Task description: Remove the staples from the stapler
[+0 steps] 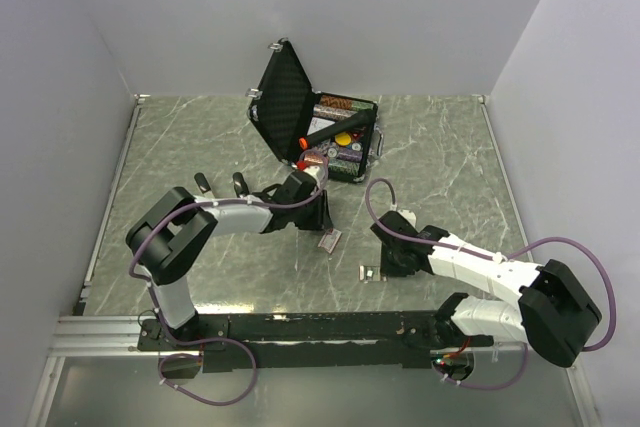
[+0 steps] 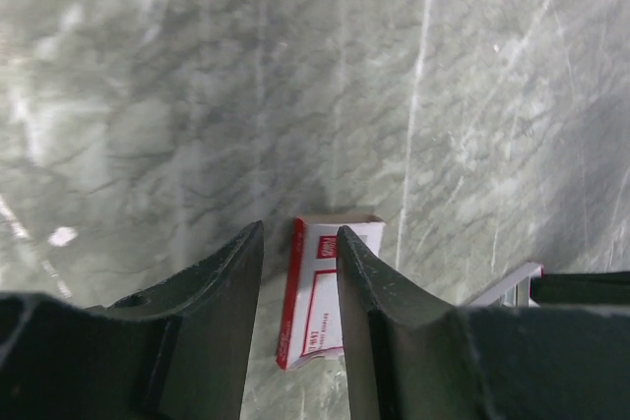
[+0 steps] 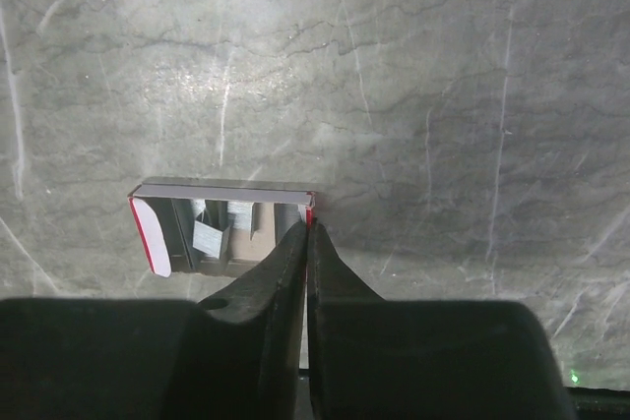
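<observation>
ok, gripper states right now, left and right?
Left gripper: jaws open above the red-and-white box, gripping nothing.
Right gripper: jaws shut, tips at the staple tray corner; whether it pinches the tray is unclear.

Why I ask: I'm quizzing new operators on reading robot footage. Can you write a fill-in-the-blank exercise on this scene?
The right gripper is ____, its tips at a corner of the staple tray.
The left gripper hovers over a small box printed white and ____.
The black case at the back has its lid ____.
Missing words: shut; red; open.
</observation>
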Tool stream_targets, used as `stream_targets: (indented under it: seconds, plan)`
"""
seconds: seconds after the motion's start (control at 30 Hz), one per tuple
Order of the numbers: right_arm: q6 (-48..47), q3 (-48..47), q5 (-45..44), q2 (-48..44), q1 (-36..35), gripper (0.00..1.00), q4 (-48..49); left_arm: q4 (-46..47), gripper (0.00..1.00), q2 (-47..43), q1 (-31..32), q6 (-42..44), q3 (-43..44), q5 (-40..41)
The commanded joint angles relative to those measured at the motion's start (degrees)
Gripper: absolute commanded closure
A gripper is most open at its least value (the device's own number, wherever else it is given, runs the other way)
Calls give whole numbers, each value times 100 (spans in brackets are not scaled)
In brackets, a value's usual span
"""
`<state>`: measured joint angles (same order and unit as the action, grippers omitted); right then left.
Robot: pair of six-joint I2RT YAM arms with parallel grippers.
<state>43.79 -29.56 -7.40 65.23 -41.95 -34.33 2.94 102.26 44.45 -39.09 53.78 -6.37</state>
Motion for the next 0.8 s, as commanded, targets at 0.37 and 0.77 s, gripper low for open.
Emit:
stream_targets:
  seconds: [0.37,0.77]
  plan:
    - [24,-146,-473,-336,12,100,-364,339,59,40,398,788,-412,-725]
    - [86,-50,-464,-643,21,100,-549,900,60,-215,1048,1624,-851,-1744]
